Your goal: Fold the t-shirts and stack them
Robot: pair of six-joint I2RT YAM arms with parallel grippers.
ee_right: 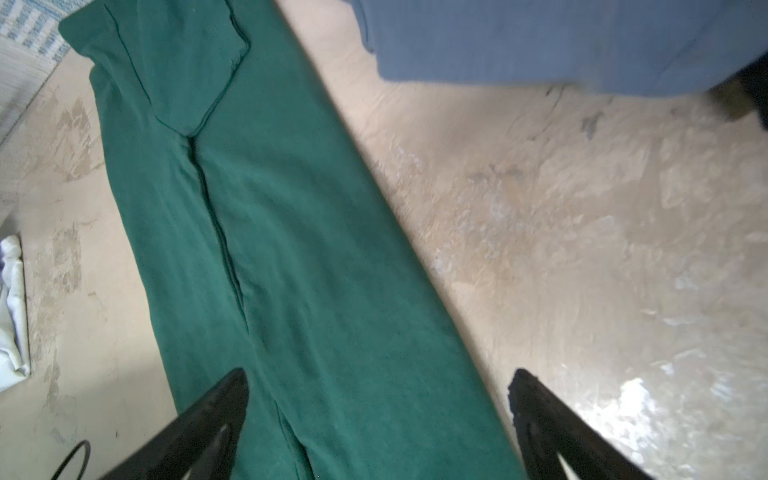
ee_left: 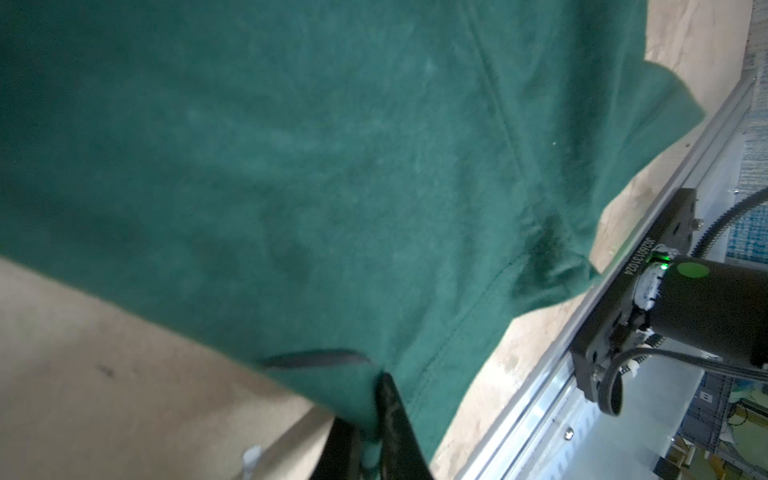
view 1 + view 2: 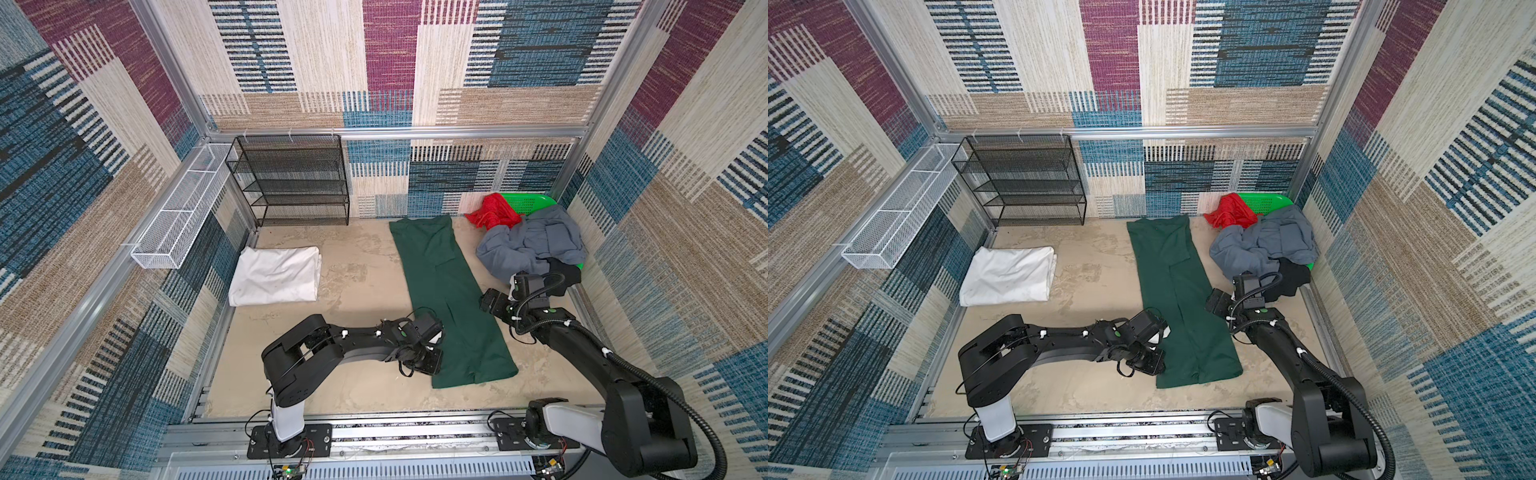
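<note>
Left wrist view shows the left hand [image 2: 370, 432] closed on the dark green t-shirt [image 2: 332, 166], its two fingers pinched together with a tuck of the cloth's edge between them; in both top views that pinch sits on the strip's left long edge, toward the end nearest the robot's bases. Right wrist view shows the right hand [image 1: 380, 374] wide open and holding nothing; its fingers straddle the shirt's other long edge, one over cloth and one over the bare table [image 1: 582, 249]; whether they touch anything I cannot tell.

As for progress, the white t-shirt [image 3: 276, 274] lies as a tidy folded rectangle on the left of the table, well apart from everything else; it looks finished and would serve as the base of the stack. The dark green one lies flat in the middle as a long narrow strip, sides and sleeves already turned in; the crosswise folds appear to be what is left for it, then the move onto the white one. At the far right corner the grey-blue t-shirt [image 3: 536, 245] sits crumpled over the green basket [image 3: 528, 203], with the red t-shirt [image 3: 492, 216] behind it and the black t-shirt [image 3: 565, 274] at its near side; none of these is folded. By my reckoning one of five is done, a second about halfway, and nothing is stacked yet.
</note>
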